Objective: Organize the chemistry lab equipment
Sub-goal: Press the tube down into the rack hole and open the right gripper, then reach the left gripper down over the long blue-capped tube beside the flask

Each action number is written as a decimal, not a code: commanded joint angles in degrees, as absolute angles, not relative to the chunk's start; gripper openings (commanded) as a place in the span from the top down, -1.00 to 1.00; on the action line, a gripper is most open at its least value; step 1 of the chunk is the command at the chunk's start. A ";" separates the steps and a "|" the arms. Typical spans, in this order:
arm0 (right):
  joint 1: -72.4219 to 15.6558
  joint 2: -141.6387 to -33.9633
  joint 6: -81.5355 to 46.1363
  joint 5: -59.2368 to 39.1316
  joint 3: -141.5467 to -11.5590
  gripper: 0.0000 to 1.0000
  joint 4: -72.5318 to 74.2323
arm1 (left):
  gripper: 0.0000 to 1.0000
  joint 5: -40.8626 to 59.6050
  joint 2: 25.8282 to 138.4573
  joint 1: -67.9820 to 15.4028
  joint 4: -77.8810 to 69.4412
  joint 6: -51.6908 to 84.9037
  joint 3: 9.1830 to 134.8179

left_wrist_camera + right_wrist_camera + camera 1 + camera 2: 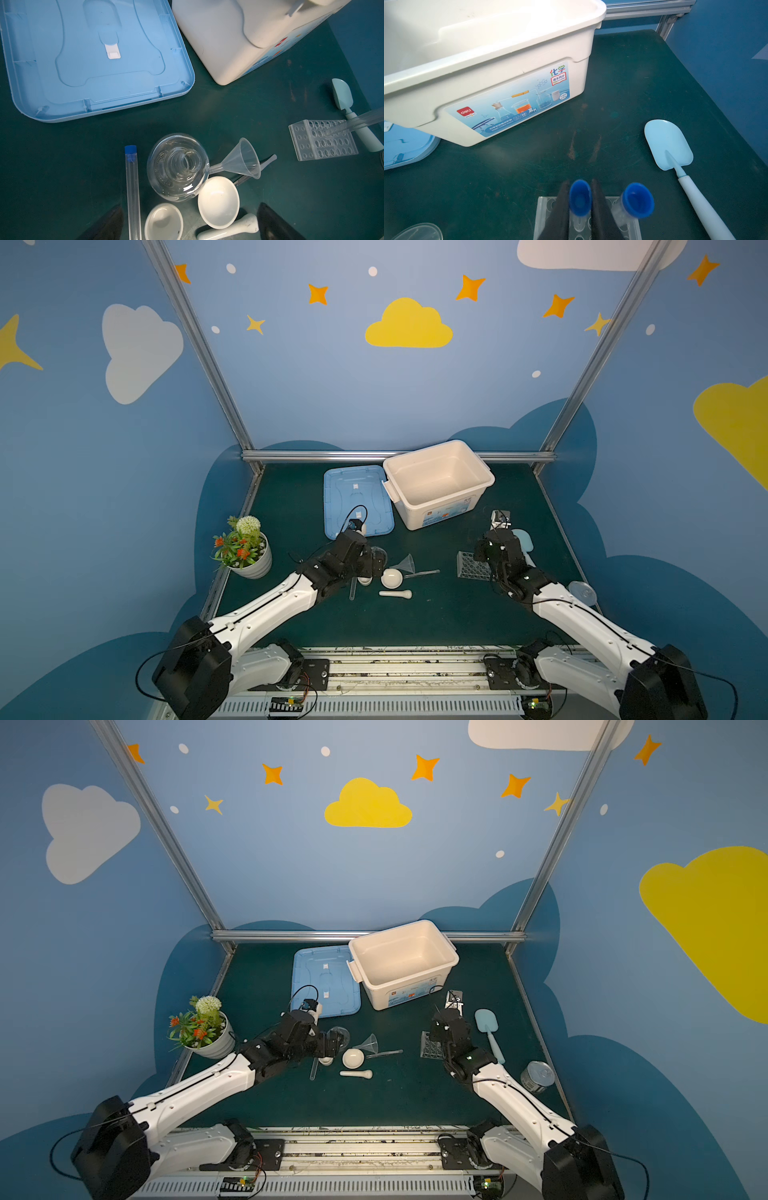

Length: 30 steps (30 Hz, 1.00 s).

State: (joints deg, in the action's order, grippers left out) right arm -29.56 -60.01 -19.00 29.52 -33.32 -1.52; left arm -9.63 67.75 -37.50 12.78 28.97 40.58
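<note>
My right gripper (580, 204) is shut on a blue-capped test tube (580, 197), holding it upright over the clear grid-holed rack (544, 207). A second capped tube (637, 200) stands tilted in the rack beside it. My left gripper (191, 224) hangs open above the small white cup (164, 222) and the white mortar (218, 202), touching nothing. Around them lie a third tube (133, 187), the clear flask (177, 167), the funnel (243, 159), the pestle (228, 227) and the thin rod (268, 161).
The open white bin (438, 483) stands at the back, its blue lid (357, 502) flat to its left. A potted flower plant (243, 547) sits at the left edge. A pale blue spatula (488, 1029) and a tin can (537, 1075) lie right of the rack.
</note>
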 commanded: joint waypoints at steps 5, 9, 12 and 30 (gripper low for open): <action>-30.05 -61.08 -18.99 28.56 -34.91 0.78 -3.33 | -0.99 -9.84 66.28 -37.35 12.65 29.53 39.46; -30.05 -60.17 -19.42 28.92 -34.98 0.36 -3.80 | -0.99 -10.75 65.81 -37.13 13.57 29.44 39.36; -30.06 -59.51 -19.41 29.01 -35.07 0.15 -4.08 | -0.99 -11.62 65.08 -36.79 14.27 29.65 38.98; -29.91 -56.95 -18.24 26.18 -36.28 -0.36 -1.92 | -0.89 -14.82 61.03 -31.03 23.72 31.51 33.53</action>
State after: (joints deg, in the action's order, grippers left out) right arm -29.80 -58.11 -19.07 26.89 -34.72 -3.99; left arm -15.22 61.28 -31.22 20.86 32.16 34.22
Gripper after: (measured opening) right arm 0.676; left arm 0.952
